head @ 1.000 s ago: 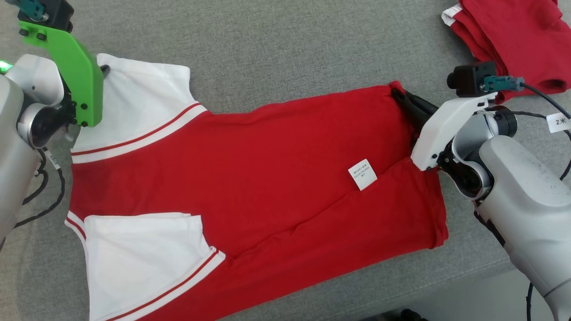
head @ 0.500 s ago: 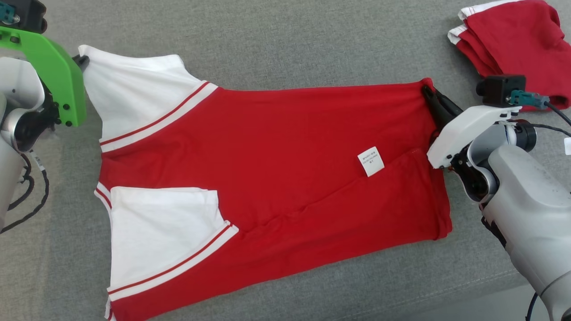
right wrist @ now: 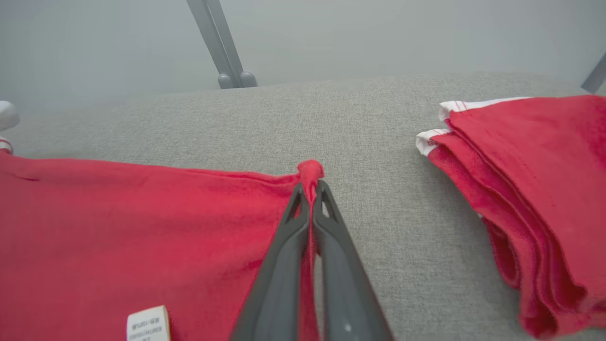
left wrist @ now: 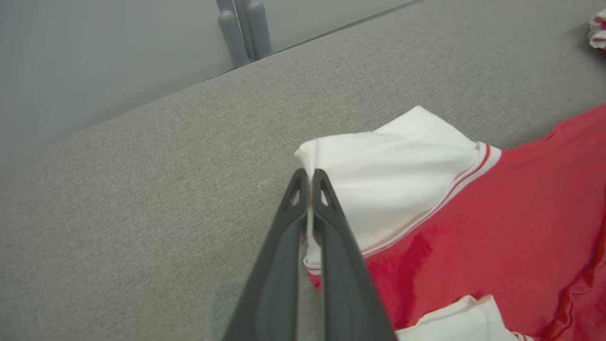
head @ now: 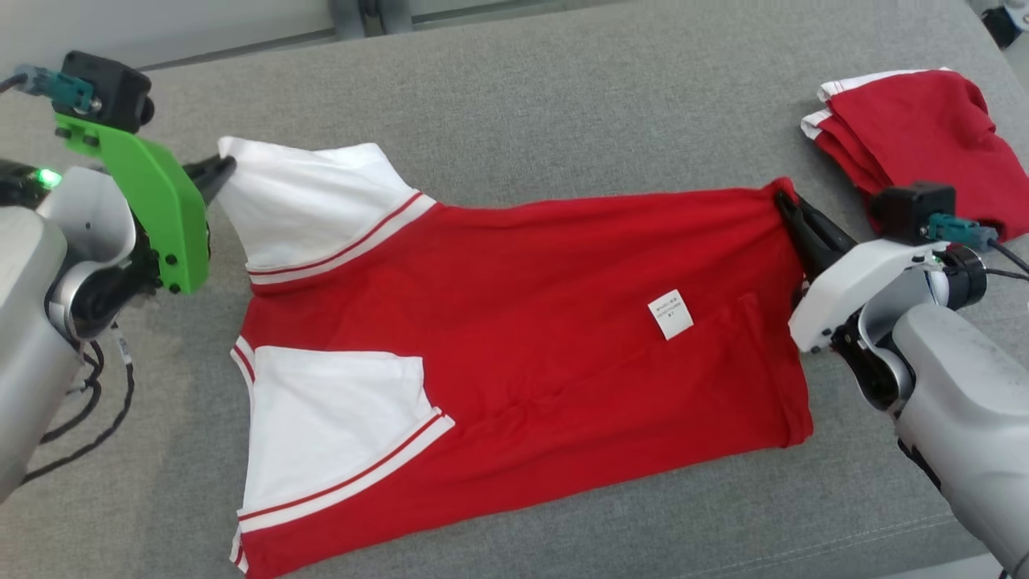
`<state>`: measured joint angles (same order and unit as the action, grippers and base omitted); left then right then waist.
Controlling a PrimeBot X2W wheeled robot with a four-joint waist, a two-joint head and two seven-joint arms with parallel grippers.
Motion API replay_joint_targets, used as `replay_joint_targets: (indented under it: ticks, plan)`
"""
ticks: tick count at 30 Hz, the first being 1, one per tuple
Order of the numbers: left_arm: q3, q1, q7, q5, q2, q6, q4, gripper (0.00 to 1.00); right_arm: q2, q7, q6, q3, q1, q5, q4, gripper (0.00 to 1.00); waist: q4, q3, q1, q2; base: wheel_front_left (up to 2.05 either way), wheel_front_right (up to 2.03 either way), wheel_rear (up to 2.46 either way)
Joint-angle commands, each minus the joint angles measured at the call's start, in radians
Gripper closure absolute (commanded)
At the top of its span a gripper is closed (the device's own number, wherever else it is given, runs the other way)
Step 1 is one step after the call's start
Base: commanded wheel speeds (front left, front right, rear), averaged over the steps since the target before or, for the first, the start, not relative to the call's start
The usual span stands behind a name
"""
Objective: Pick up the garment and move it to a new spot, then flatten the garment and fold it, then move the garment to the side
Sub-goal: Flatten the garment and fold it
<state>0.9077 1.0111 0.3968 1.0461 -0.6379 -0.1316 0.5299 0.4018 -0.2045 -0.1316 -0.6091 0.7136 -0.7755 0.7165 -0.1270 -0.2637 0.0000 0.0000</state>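
Red garment (head: 522, 322) clamped, L+R pincers (head: 228, 164) (head: 781, 201)

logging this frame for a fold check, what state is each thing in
red and white shirt, spread on the grey fabric surface, near sleeve folded onto body
left end effector, shut on the white sleeve tip
right end effector, shut on the red hem corner
white label, face up on the shirt
pile of red garments, folded, lying apart at right

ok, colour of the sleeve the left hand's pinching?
The sleeve is white, with a thin red stripe; clearest in the left wrist view.
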Motion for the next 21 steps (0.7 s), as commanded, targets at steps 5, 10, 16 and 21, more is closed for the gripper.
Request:
replay_joint_targets:
  ticks: [5, 10, 16, 21]
  plan:
    - [0.029, -0.1, 0.028, 0.096, -0.079, 0.002, -0.168, 1.0, 0.055, -0.038, 0.002, -0.037, -0.074, 0.012, -0.015, 1.0, 0.04, 0.084, 0.0, 0.0, 0.0, 0.0, 0.0]
    - [0.059, -0.182, 0.084, 0.155, -0.156, 0.002, -0.301, 1.0, 0.086, -0.047, 0.002, -0.067, -0.114, 0.006, -0.007, 1.0, 0.063, 0.109, 0.0, 0.0, 0.0, 0.0, 0.0]
    - [0.087, -0.255, 0.151, 0.213, -0.212, 0.016, -0.401, 1.0, 0.117, -0.018, 0.002, -0.141, -0.12, 0.012, -0.007, 1.0, 0.08, 0.121, 0.0, 0.0, 0.0, 0.0, 0.0]
    - [0.109, -0.304, 0.187, 0.248, -0.227, 0.032, -0.45, 1.0, 0.158, 0.027, 0.002, -0.216, -0.106, 0.013, -0.015, 1.0, 0.082, 0.125, 0.0, 0.0, 0.0, 0.0, 0.0]
